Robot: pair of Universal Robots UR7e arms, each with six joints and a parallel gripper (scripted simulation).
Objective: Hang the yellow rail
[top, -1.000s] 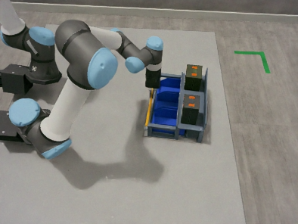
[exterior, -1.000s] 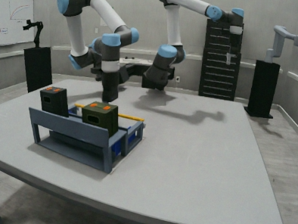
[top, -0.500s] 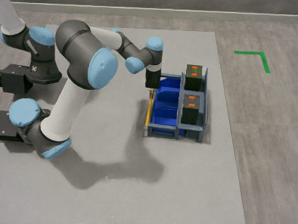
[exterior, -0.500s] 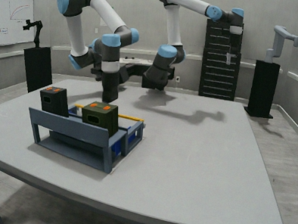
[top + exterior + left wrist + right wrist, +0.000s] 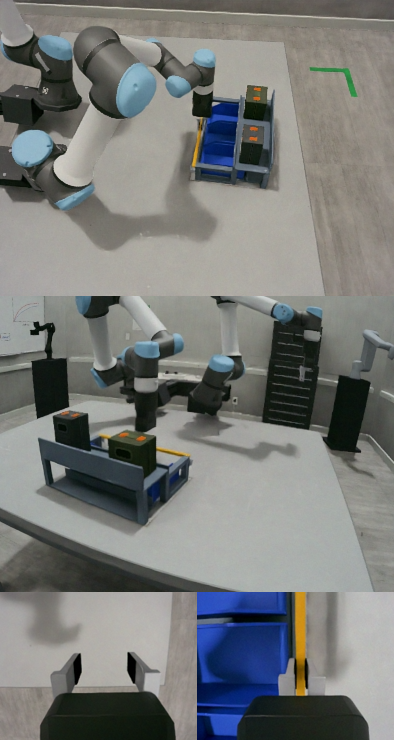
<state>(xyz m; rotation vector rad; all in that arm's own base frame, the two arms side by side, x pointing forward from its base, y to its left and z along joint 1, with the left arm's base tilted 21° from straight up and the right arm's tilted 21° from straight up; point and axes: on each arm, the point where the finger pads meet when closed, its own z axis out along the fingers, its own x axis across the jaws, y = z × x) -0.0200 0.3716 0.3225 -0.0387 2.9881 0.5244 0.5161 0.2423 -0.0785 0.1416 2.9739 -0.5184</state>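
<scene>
The yellow rail runs along the front of the blue-grey shelf, beside the blue bins. My right gripper is shut on the rail near its far end in the top view. The bins stand in the shelf. The hooks and their end plates are too small or hidden, so I cannot tell whether the rail sits between the plates. My left gripper is open and empty, high above the table and away from the shelf.
Two dark boxes with orange marks, one black and one green, stand on the shelf's rear part. The right arm reaches over the table to the shelf. Table edges show in the left wrist view.
</scene>
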